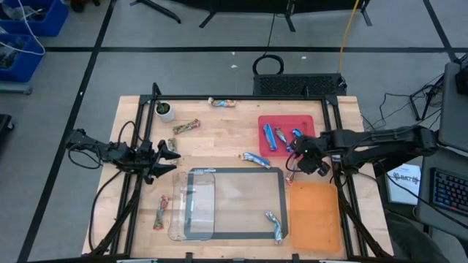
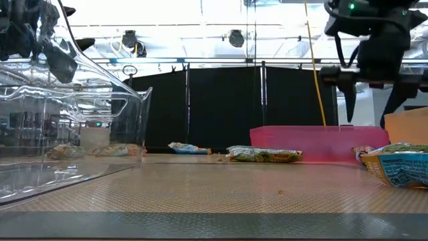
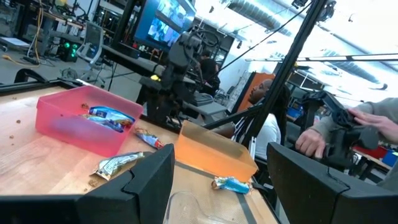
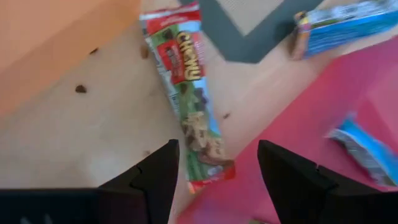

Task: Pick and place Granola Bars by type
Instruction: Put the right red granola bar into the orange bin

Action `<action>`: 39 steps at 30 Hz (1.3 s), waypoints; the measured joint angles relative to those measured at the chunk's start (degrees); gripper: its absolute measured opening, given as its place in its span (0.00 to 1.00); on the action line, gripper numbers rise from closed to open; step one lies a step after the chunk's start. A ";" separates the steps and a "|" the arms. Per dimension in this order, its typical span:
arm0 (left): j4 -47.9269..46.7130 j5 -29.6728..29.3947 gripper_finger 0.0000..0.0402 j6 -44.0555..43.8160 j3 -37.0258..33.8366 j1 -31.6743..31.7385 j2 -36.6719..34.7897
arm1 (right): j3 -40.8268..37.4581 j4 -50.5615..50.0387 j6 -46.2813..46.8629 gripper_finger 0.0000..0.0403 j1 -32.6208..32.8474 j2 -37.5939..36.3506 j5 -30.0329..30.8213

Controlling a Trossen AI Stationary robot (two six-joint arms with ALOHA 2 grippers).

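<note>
On the table's left edge, the left gripper (image 1: 170, 162) waits with its fingers apart and nothing between them, just left of a clear plastic container (image 1: 191, 206) that stands on a dark-framed mat (image 1: 281, 190). Far of it, a small white pot (image 1: 165, 111) sits by the frame post. A red-green bar (image 1: 185, 127) lies near the pot, and a second red-green bar (image 1: 161, 212) lies at the near left, beside the clear container.

At the far edge, centre, one bar (image 1: 223, 103) lies alone. Toward mid-table, a blue bar (image 1: 256, 158) lies just far of the mat. A silver-blue bar (image 1: 276, 226) rests on the mat's near right corner.

Right of centre, a red tray (image 1: 278, 122) holds blue bars (image 1: 269, 136); how many cannot be told, since the arm covers part of it. Near of it, an orange tray (image 1: 316, 215) stands with no bar visible inside. Between the two trays, on bare wood, lies a red-and-green Chewy bar (image 4: 189, 99), one end touching the red tray's edge.

Directly above that bar hangs the right gripper (image 1: 308, 157), fingers (image 4: 155, 177) spread to either side of its end and apart from it; nothing is clamped. From table height, this gripper (image 2: 368, 100) is clear of the surface
</note>
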 joint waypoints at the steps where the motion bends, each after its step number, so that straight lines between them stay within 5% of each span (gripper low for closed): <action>1: -0.03 0.00 0.64 0.00 0.00 0.00 0.00 | -0.41 0.24 0.08 0.53 0.00 0.42 -0.04; 14: -0.02 0.00 0.64 0.00 0.00 0.00 0.00 | -0.86 5.58 -2.14 0.53 0.00 5.73 -3.20; 34: 0.02 0.00 0.64 0.00 0.00 0.00 0.00 | -5.95 10.01 -3.03 0.53 0.00 11.89 0.04; 39: -0.01 -0.01 0.64 0.00 0.00 0.00 0.00 | -6.56 10.24 -2.89 0.44 0.00 11.83 1.41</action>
